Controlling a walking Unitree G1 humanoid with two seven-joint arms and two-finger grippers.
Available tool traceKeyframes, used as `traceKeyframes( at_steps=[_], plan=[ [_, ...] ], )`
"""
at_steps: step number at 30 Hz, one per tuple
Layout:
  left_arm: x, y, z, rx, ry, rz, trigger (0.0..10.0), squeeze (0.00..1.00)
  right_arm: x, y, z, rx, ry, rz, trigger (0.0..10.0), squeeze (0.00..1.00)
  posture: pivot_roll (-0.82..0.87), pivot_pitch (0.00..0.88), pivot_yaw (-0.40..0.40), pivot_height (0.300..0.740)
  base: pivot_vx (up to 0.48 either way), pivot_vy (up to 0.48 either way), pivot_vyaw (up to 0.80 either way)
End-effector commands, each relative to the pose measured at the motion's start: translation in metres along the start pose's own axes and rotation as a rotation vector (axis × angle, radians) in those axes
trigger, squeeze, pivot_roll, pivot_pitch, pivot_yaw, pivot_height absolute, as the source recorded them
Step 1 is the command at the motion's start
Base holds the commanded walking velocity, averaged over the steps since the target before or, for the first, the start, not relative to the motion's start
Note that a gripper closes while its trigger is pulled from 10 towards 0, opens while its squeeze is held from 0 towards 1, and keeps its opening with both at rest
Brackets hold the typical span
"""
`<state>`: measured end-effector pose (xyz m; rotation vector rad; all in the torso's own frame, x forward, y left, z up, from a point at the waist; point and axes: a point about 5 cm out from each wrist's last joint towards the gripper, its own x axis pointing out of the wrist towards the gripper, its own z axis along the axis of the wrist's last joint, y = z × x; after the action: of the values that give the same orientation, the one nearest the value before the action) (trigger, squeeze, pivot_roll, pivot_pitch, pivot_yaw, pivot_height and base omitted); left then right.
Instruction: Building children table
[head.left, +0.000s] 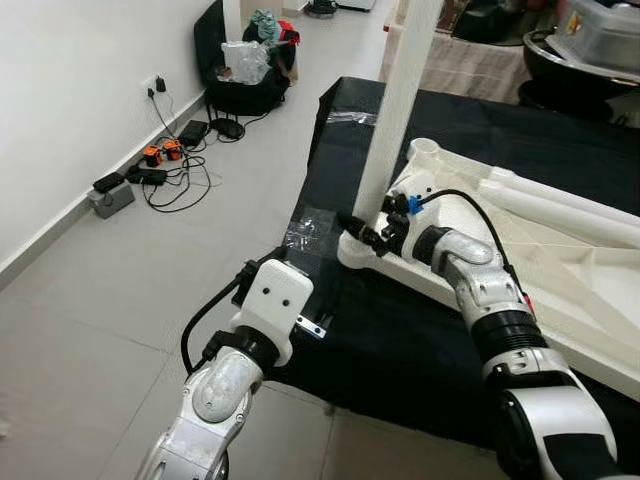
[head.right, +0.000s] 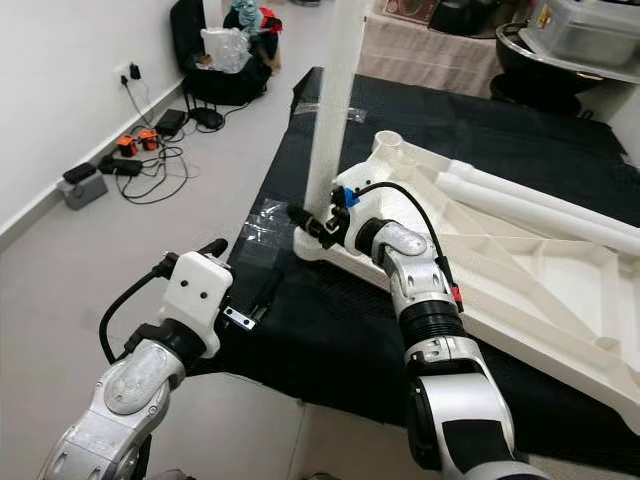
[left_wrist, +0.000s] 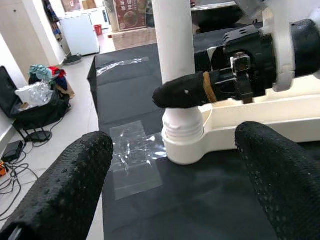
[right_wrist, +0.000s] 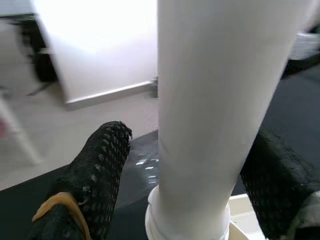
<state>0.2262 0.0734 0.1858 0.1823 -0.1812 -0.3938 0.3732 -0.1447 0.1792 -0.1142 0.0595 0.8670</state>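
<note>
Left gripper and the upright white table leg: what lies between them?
Between the left gripper and the table leg lies bare black cloth with a clear tape patch, seen in the left wrist view. The right gripper straddles the leg.

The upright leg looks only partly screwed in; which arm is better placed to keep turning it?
Right: its claw already straddles the upright leg just above its socket. The left claw hangs open, short of it.
</note>
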Motion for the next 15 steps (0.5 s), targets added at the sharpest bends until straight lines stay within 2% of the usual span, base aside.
traceKeyframes(
  at_steps=[1,3,6,8,10,13,14,15],
  plan=[
    [-0.001,0.0,0.0,0.0,0.0,-0.001,10.0,0.0,0.007,0.013,-0.006,0.04,0.012,0.112,10.0,0.0,0.09,0.083,-0.102,0.74,0.0,0.0,0.0],
    [-0.001,0.0,0.0,0.001,0.0,-0.004,10.0,0.0,0.013,0.007,0.004,0.058,-0.036,0.068,10.0,0.0,0.09,0.082,-0.102,0.74,0.0,0.0,0.0],
    [-0.001,-0.001,0.0,0.001,-0.001,-0.006,10.0,0.0,0.015,0.005,0.008,0.069,-0.054,0.056,10.0,0.0,0.09,0.082,-0.102,0.74,0.0,0.0,0.0],
    [0.0,-0.001,0.001,0.003,-0.004,-0.007,10.0,0.0,0.011,0.004,0.016,0.11,-0.091,0.154,10.0,0.0,0.09,0.08,-0.105,0.74,0.0,0.0,0.0],
    [0.0,-0.001,0.001,0.004,-0.005,-0.006,10.0,0.0,0.008,0.003,0.018,0.105,-0.1,0.201,10.0,0.0,0.09,0.077,-0.106,0.74,0.0,0.0,0.0],
    [-0.001,-0.001,0.001,0.001,-0.005,-0.008,10.0,0.0,0.003,-0.005,0.021,0.11,-0.115,0.187,10.0,0.0,0.09,0.074,-0.106,0.74,0.0,0.0,0.0],
    [-0.001,-0.001,0.001,0.001,-0.004,-0.009,10.0,0.0,0.002,-0.005,0.021,0.115,-0.12,0.181,7.3,0.0,0.09,0.073,-0.106,0.74,0.0,0.0,0.0],
    [-0.001,-0.001,0.001,0.001,-0.004,-0.009,10.0,0.0,0.002,-0.005,0.021,0.115,-0.12,0.181,7.3,0.0,0.09,0.073,-0.106,0.74,0.0,0.0,0.0]
  ],
)
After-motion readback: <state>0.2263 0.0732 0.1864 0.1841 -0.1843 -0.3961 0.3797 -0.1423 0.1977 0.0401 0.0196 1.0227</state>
